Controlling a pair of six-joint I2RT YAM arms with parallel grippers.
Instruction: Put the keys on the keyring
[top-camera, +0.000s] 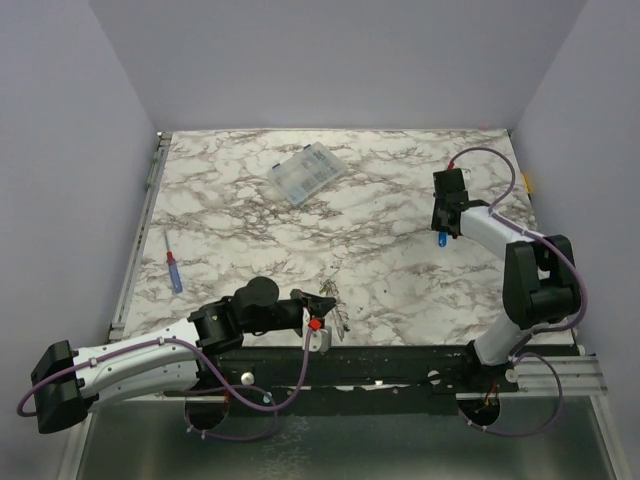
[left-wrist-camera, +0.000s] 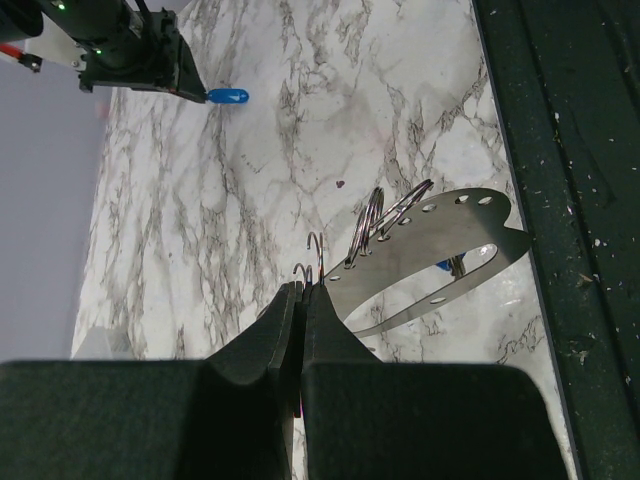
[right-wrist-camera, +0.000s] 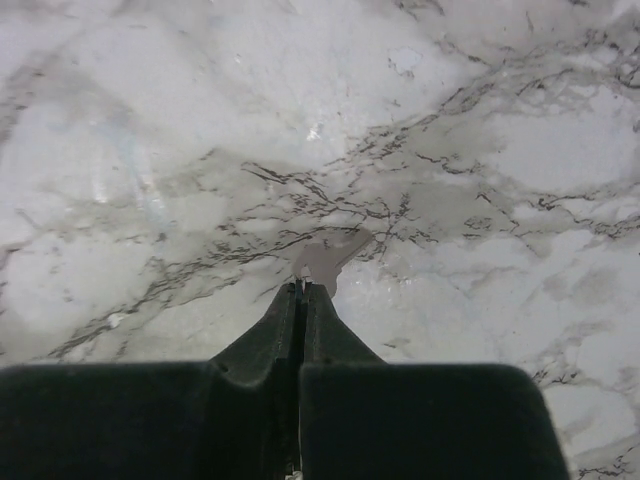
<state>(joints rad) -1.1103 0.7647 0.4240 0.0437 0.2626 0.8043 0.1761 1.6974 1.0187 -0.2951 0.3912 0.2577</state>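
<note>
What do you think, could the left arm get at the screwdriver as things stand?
Probably, for reach: only bare tabletop lies between the left gripper and the screwdriver. But its jaws are shut on the keyring, so grasping means letting go first.

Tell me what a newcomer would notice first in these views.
The right gripper hangs over the right side of the table, shut on a blue-headed key. At the near edge, the left gripper pinches the keyring, a perforated metal loop carrying wire rings. A clear compartment box lies at the back.
</note>
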